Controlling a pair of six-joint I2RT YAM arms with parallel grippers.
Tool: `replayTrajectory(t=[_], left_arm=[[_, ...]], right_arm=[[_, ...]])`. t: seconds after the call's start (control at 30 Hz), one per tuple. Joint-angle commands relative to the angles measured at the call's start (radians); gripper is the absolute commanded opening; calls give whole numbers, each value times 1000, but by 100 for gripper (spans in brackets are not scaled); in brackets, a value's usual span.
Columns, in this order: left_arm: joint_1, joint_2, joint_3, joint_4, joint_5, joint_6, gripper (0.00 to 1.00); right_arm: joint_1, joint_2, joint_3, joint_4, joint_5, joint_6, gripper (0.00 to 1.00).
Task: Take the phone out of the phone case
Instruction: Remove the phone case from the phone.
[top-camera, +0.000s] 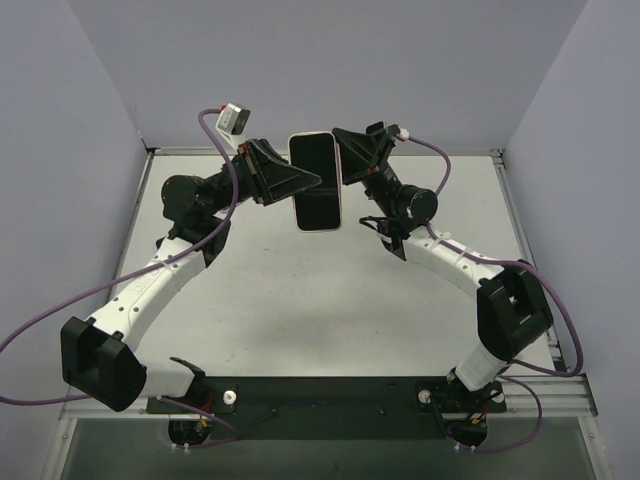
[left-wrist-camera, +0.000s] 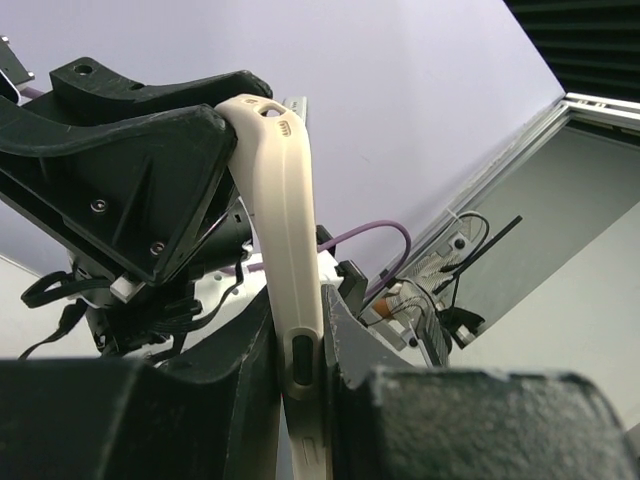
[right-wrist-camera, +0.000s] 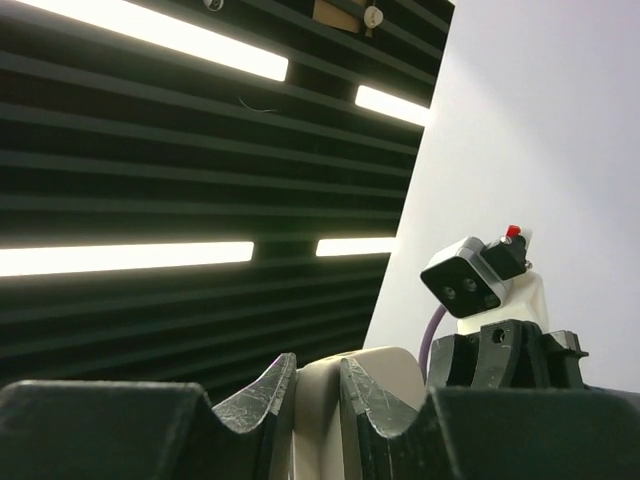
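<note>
The phone (top-camera: 317, 182) shows its black screen and sits in a cream case (top-camera: 340, 172), held up above the table between the two arms. My left gripper (top-camera: 300, 182) is shut on its left edge. My right gripper (top-camera: 340, 158) is shut on its upper right edge. In the left wrist view the cream case edge (left-wrist-camera: 285, 220) runs up between my black fingers (left-wrist-camera: 350, 345), and the right gripper's black body (left-wrist-camera: 130, 180) sits at its top. In the right wrist view the case corner (right-wrist-camera: 318, 395) is pinched between the scratched fingers (right-wrist-camera: 268, 395).
The white table (top-camera: 300, 300) lies below the phone. Grey walls close in the left, back and right. Purple cables (top-camera: 60, 315) loop beside each arm. The left arm's camera (right-wrist-camera: 468, 280) shows in the right wrist view under dark ceiling slats with lights.
</note>
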Motion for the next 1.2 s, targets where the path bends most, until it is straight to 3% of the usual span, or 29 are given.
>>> replayTrajectory(t=[0.0, 0.27, 0.4, 0.57, 0.63, 0.73, 0.87, 1.17], left_arm=[[-74, -158, 225, 456, 11, 17, 0], [-74, -167, 230, 375, -6, 27, 0], [-72, -187, 224, 236, -26, 110, 0], [-69, -200, 228, 104, -35, 176, 0], [-66, -190, 221, 99, -29, 179, 0], [-58, -169, 206, 123, -31, 159, 0], [-38, -124, 186, 189, -37, 87, 0], [3, -57, 123, 234, -38, 35, 0]], right_arm=[[-6, 111, -163, 39, -121, 213, 0], [-18, 52, -266, -201, -226, -48, 0], [-34, -24, -300, -366, -273, -224, 0], [-37, -139, -311, -787, -351, -539, 0], [-34, -202, -287, -1019, -356, -710, 6], [-29, -262, -257, -1209, -373, -862, 15], [-31, -290, -248, -1268, -455, -945, 25], [3, -316, -245, -1352, -586, -1064, 31]])
